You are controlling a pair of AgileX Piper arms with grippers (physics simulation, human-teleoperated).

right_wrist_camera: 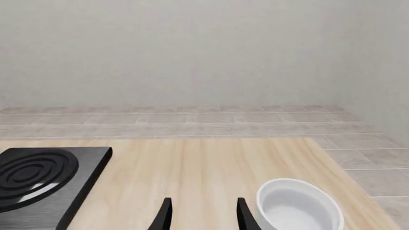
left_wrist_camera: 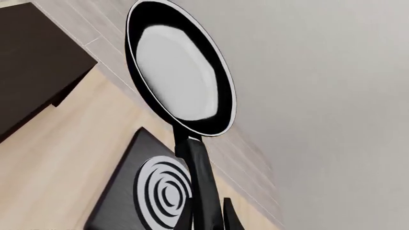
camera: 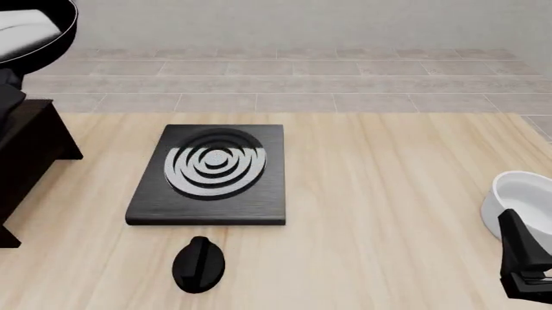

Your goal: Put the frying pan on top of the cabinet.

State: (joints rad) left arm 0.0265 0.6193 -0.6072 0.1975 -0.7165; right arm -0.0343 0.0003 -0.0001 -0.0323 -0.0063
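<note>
With the left gripper [left_wrist_camera: 208, 218] clamped on its handle, the frying pan [left_wrist_camera: 179, 67] hangs raised beside the cabinet [camera: 26, 155], in the carry step; next it needs moving over the flat top and lowering, while the right gripper [right_wrist_camera: 201, 213] waits with jaws apart.

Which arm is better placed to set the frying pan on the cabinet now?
The left. Its gripper already holds the frying pan by the handle, lifted near the cabinet at the table's left. The right gripper is open and empty, far off beside the white bowl.
</note>
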